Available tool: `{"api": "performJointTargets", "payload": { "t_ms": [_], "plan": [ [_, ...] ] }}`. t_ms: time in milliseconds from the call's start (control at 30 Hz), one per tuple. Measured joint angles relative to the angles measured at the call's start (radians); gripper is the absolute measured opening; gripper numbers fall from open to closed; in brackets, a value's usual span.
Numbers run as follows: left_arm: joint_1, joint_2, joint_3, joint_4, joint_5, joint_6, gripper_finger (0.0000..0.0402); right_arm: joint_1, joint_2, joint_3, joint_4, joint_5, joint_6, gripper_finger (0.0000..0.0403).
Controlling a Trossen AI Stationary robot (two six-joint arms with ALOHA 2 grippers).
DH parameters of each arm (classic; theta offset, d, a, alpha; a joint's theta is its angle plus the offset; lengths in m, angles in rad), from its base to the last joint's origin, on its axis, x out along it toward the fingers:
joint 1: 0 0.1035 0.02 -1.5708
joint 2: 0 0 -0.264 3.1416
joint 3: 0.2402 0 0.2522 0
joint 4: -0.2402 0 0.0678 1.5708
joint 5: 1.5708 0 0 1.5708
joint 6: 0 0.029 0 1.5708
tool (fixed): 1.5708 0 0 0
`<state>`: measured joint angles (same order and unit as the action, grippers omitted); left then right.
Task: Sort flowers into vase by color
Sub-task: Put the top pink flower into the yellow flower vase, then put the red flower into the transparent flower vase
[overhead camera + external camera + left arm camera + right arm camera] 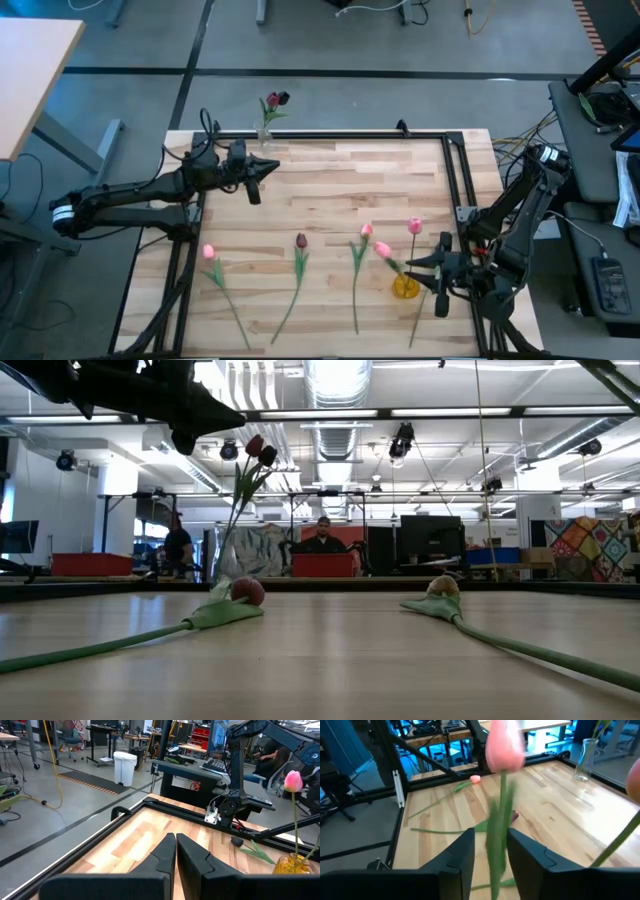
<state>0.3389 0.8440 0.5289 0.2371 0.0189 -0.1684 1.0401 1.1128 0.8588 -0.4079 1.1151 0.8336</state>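
Your right gripper (490, 852) is letting go of a pink tulip's stem beside the yellow vase (405, 286); a slanted stem could catch the rim and tip it. The left gripper (175, 851) hovers closed near the clear vase (265, 136) of maroon tulips. Other flowers lie on the wooden table (340, 180); a workshop lies beyond.

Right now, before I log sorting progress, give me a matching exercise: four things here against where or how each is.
1 clear vase
2 yellow vase
3 left gripper
4 loose maroon tulip

A shut, empty
B lies flat between loose pink tulips
C holds dark maroon tulips
D holds a pink tulip

Pairs: 1-C, 2-D, 3-A, 4-B
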Motion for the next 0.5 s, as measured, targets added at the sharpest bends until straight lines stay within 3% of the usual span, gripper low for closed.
{"api": "performJointTargets", "payload": {
  "t_ms": [233, 500],
  "plan": [
    [0.000, 0.000, 0.000, 0.000, 0.000, -0.001, 0.0000, 0.000, -0.010, 0.000, -0.008, -0.039, 0.034, 0.0120],
    [-0.003, 0.000, 0.000, -0.005, 0.018, -0.042, 0.0000, -0.002, -0.014, 0.081, -0.111, -0.106, 0.046, 0.0099]
  ]
}}
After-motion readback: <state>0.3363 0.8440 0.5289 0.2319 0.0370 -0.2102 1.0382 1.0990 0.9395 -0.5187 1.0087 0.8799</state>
